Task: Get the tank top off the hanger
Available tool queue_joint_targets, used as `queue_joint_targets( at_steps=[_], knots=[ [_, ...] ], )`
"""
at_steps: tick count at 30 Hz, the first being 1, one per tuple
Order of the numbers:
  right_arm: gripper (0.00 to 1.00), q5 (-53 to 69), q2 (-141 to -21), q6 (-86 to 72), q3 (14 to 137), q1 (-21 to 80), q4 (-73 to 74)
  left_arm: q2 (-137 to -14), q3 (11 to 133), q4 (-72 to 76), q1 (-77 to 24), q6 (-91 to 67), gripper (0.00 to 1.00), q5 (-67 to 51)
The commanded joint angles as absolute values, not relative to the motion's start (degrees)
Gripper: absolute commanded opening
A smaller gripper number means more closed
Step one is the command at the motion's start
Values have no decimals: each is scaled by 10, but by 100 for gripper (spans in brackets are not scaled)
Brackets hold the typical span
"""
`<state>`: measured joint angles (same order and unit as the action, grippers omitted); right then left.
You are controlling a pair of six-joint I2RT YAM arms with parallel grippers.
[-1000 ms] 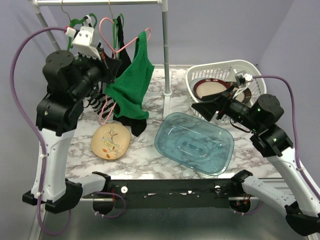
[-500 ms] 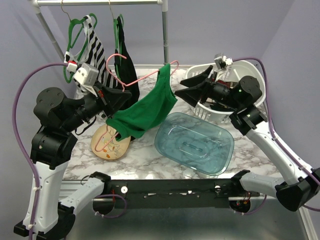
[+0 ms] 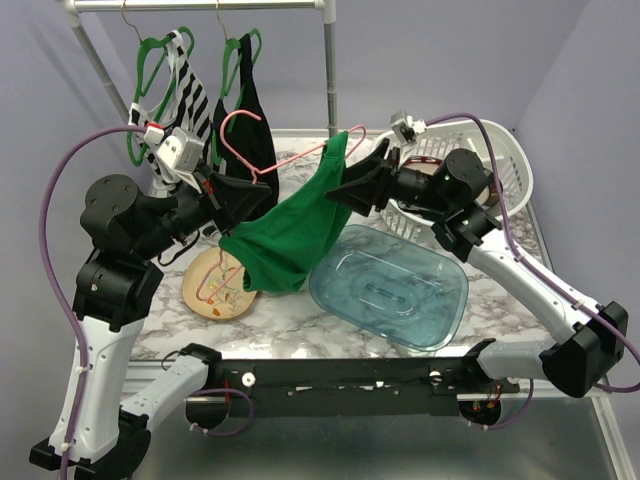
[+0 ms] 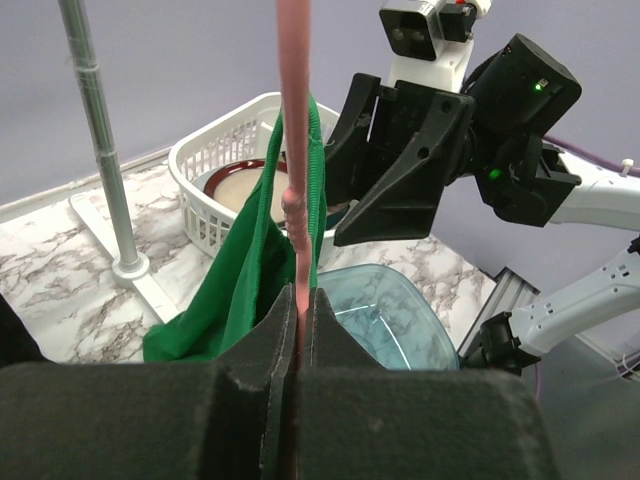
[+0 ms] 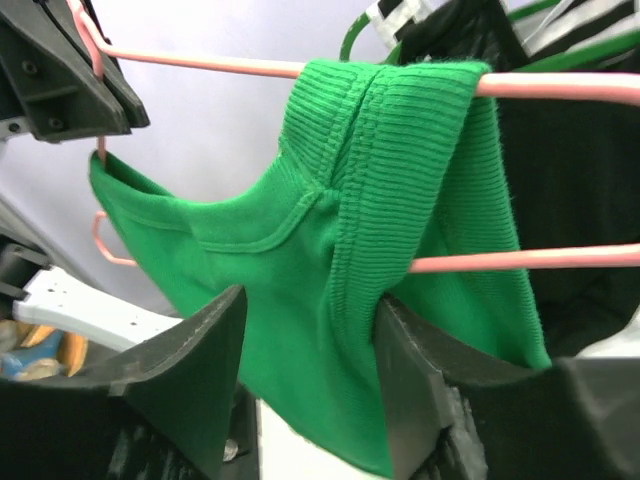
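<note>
Pinching the pink hanger (image 4: 296,150) is the left gripper (image 4: 298,302); right gripper (image 5: 310,300) straddles the tank top (image 5: 330,180), part-open.

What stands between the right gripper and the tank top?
Nothing visible does. The right gripper's open jaws stand on either side of the tank top, just below its strap on the hanger, which the left gripper holds.

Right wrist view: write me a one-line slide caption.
Open right tool straddles the green tank top strap where it drapes over the pink hanger.
</note>
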<state>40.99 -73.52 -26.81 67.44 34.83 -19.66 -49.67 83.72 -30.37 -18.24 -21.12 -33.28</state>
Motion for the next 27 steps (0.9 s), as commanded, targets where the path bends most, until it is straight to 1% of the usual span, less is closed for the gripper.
queue_joint_targets(
  at_steps=[1, 2, 4, 5, 6, 7, 9, 14, 19, 22, 27],
  knots=[
    [49, 401, -737, -273, 676, 353, -242, -488, 838, -257, -183, -227, 0, -354],
    [38, 398, -737, -273, 672, 353, -245, -486, 838, -257, -183, -229, 0, -355],
    [24, 378, -731, -271, 662, 353, -251, -483, 838, -259, -183, -231, 0, -354],
    [10, 367, -723, -270, 658, 353, -250, -482, 837, -260, -183, -230, 0, -352],
    [3, 342, -720, -268, 656, 353, -250, -478, 838, -261, -183, -230, 0, -353],
    [1, 327, -715, -268, 649, 353, -249, -476, 838, -267, -183, -229, 0, -351],
    [1, 295, -692, -266, 641, 353, -245, -473, 842, -279, -183, -215, 0, -341],
    [1, 162, -645, -255, 634, 353, -216, -468, 850, -329, -183, -183, 0, -280],
    [1, 40, -633, -246, 631, 352, -195, -455, 853, -339, -183, -185, 0, -279],
    [1, 9, -649, -246, 638, 340, -174, -445, 856, -335, -183, -186, 0, -292],
    [1, 49, -666, -294, 613, 316, -206, -441, 872, -346, -183, -180, 0, -282]
  ],
)
